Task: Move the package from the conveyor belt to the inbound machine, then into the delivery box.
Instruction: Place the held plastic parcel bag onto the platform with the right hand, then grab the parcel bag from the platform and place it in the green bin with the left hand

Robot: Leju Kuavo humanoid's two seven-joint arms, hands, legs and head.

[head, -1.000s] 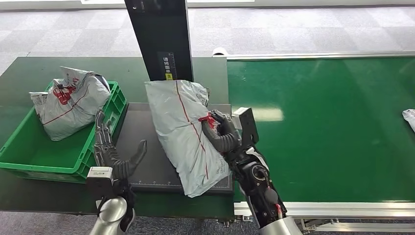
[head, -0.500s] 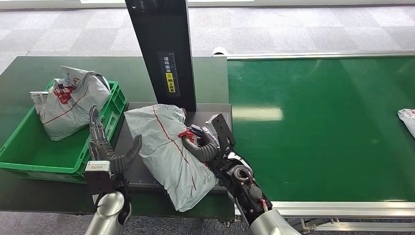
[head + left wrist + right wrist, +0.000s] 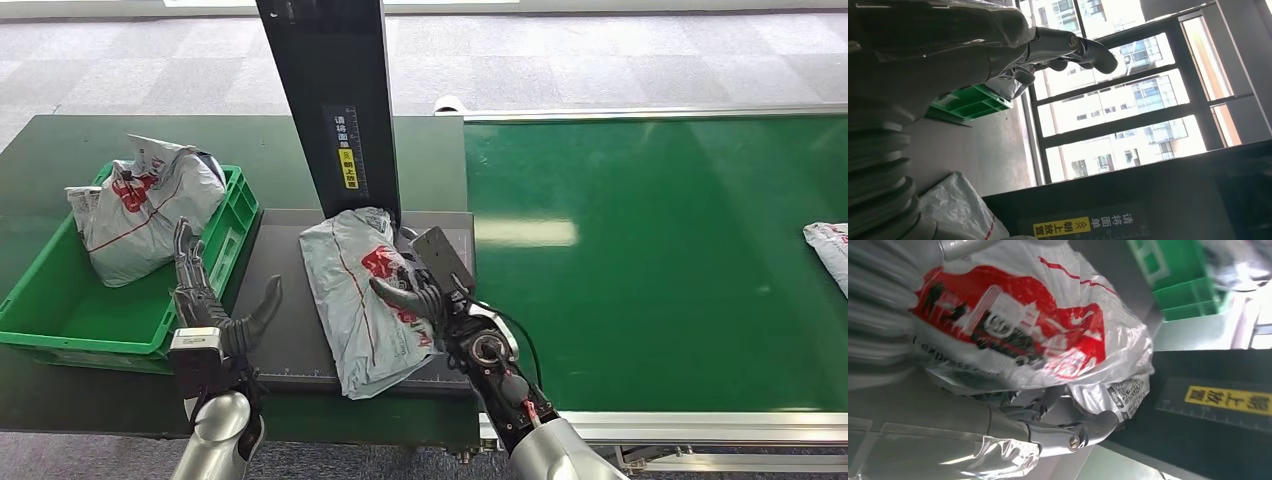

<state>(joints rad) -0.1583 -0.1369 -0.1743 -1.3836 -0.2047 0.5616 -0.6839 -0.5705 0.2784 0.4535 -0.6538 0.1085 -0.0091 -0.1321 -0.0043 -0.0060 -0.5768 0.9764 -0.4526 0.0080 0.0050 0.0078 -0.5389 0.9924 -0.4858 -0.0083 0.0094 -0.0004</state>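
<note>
- Far left, the green delivery box [image 3: 60,315] sits on the table [image 3: 40,140], a bagged parcel [image 3: 140,210] inside, just beyond the left hand.
- Left hand [image 3: 205,310] hovers at the box's near corner, fingers spread, grasping nothing.
- The grey package [image 3: 355,300] lies on the inbound machine's dark plate [image 3: 285,330], below the black post [image 3: 335,100].
- Right hand [image 3: 415,290] is open at that package's right side, letting it go.
- Green conveyor belt [image 3: 650,260] stretches off beside the right hand; another parcel [image 3: 830,250] at its far edge.
</note>
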